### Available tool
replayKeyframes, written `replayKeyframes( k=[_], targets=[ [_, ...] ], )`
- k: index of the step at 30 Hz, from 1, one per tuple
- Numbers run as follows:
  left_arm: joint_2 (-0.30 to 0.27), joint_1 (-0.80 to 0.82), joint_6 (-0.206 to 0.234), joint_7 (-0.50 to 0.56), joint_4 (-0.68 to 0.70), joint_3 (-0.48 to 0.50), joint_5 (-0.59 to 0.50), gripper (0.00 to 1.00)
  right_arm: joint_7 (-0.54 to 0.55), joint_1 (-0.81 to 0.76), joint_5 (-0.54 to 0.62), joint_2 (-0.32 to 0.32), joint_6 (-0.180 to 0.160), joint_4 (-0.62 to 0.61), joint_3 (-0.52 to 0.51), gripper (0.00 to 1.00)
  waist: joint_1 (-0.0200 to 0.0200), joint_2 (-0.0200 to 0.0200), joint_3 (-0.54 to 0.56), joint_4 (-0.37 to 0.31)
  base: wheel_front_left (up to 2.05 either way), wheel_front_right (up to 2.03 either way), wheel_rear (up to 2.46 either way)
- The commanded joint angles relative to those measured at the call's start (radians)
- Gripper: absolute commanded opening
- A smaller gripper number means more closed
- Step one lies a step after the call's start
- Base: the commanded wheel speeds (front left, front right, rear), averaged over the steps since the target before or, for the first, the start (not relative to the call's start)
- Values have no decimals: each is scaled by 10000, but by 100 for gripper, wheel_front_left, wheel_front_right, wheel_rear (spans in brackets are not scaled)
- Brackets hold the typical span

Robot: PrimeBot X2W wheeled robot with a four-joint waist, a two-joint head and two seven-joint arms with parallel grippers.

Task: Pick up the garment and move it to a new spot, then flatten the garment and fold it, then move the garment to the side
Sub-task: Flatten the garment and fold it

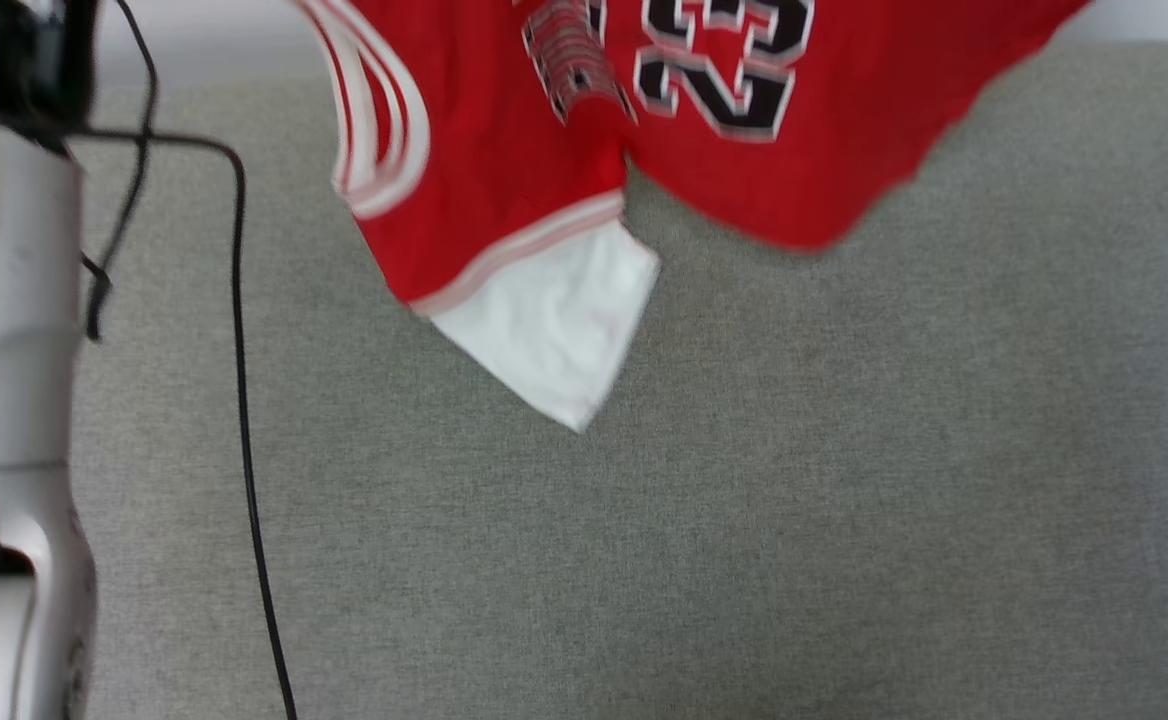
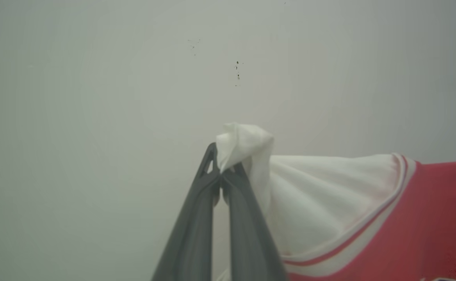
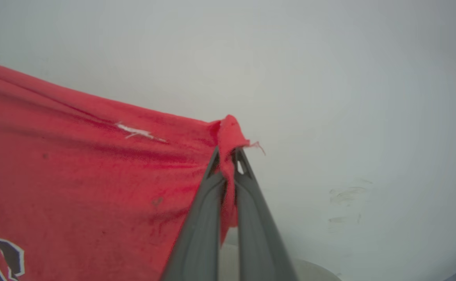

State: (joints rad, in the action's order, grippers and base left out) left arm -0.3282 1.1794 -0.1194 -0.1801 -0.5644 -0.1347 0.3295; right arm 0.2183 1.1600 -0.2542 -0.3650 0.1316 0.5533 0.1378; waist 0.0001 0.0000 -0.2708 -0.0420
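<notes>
Both grippers are pinched tight on cloth: the left gripper [image 2: 221, 171] has a bunched tip of white sleeve between its closed fingers, and the right gripper [image 3: 228, 158] has a puckered red edge of the garment [image 1: 504, 180]. The garment hangs spread between them over the grey fabric surface [image 1: 794, 520] — its free white sleeve dangling lowest. By its sag and creases it looks light, soft and limp, drooping wherever unsupported — so well-separated holds on edges or corners, like these, should suit spreading it flat.
</notes>
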Motion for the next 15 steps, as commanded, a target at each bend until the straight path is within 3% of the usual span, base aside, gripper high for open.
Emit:
replayKeyframes(
  k=[1,8,15],
  targets=[
    [-117,337,37,-66,-158,5,-80,0,-121,306,125,9,-17,136,-64,0,-1,0,-362,-16,0,0,0],
    [-551,2964,-5,276,-1340,-221,-375,0,-888,2670,655,229,-18,1065,-240,0,-1,0,-1696,25,0,0,0],
    [-823,4374,-32,359,-2399,-394,-450,0,-1653,4119,910,716,-18,2047,-356,0,-1,0,-2857,32,0,0,0]
  ],
)
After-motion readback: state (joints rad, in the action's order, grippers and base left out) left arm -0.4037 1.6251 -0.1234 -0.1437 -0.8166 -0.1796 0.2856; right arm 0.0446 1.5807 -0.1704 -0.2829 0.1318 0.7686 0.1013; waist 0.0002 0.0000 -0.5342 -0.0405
